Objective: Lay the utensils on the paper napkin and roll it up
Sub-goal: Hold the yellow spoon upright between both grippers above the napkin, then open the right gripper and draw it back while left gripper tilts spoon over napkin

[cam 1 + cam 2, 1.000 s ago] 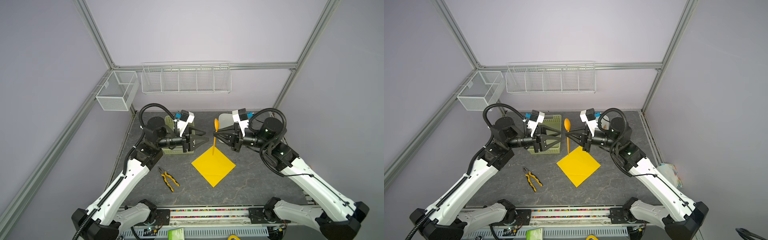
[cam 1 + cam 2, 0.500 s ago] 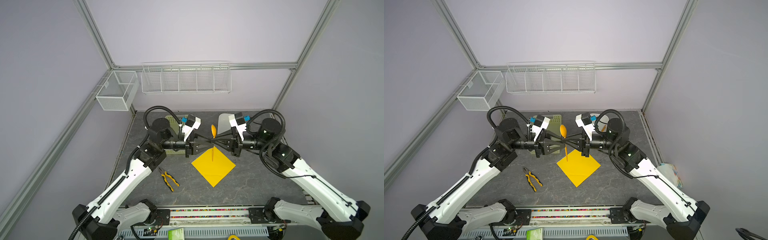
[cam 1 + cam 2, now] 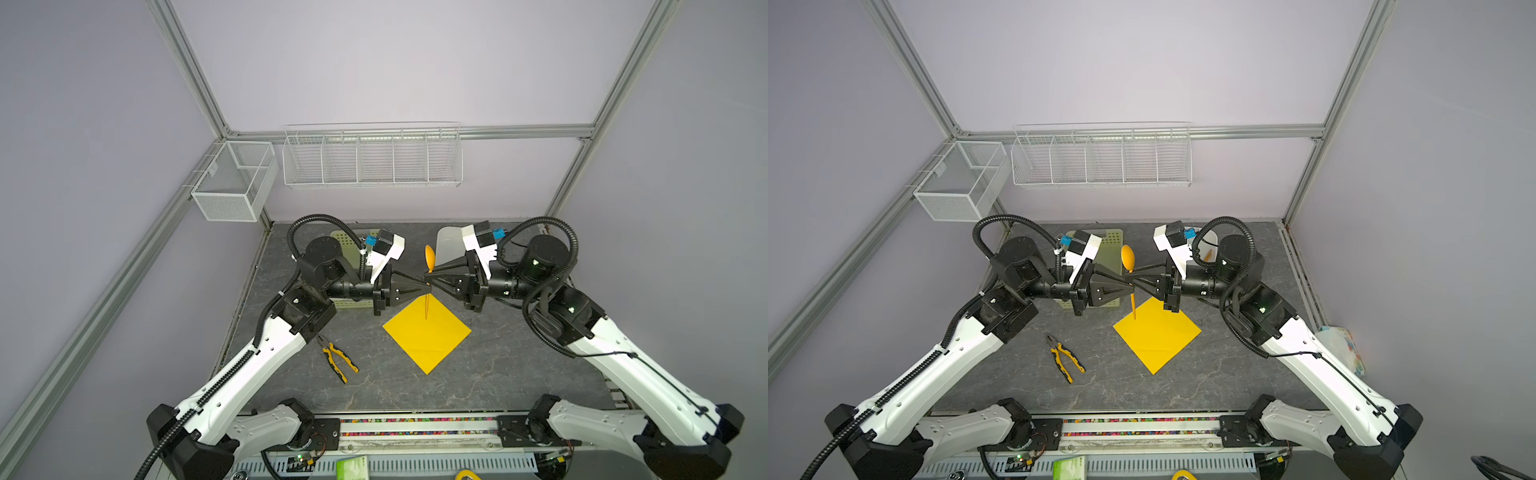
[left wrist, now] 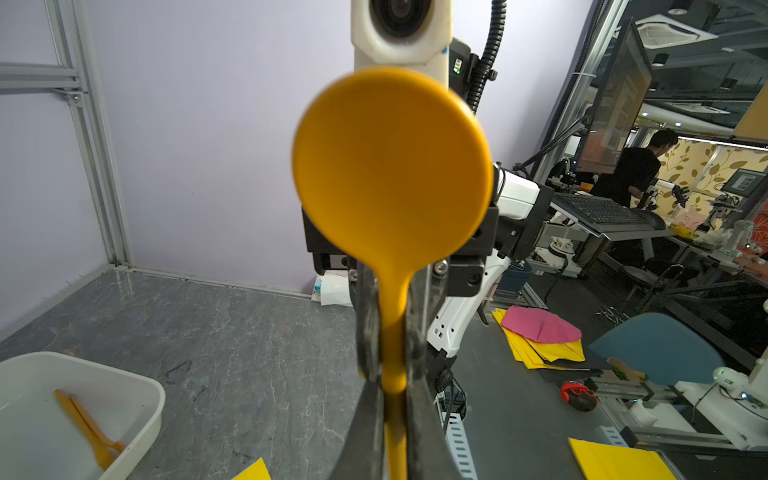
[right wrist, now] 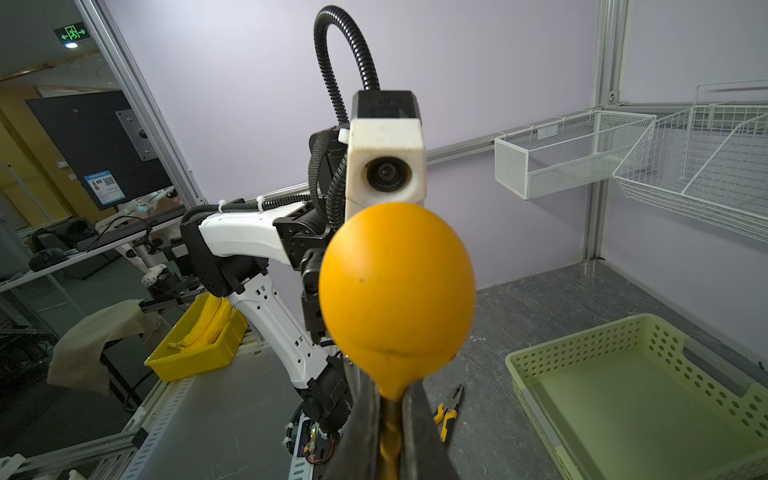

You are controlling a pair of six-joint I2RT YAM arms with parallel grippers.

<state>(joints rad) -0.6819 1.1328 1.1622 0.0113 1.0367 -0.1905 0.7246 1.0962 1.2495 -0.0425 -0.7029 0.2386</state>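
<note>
Both top views: left hand (image 3: 422, 286) and right hand (image 3: 434, 282) each pinch the spoon (image 3: 429, 257), upright; paper napkin (image 3: 428, 336) below them.

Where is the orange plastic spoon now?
In both top views the orange plastic spoon stands upright, pinched by left pincer and right pincer over the yellow paper napkin.

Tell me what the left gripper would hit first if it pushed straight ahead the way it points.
The right gripper: it faces the left gripper tip to tip, both shut on the spoon handle. Whether any gap is left between their tips is too small to judge.
</note>
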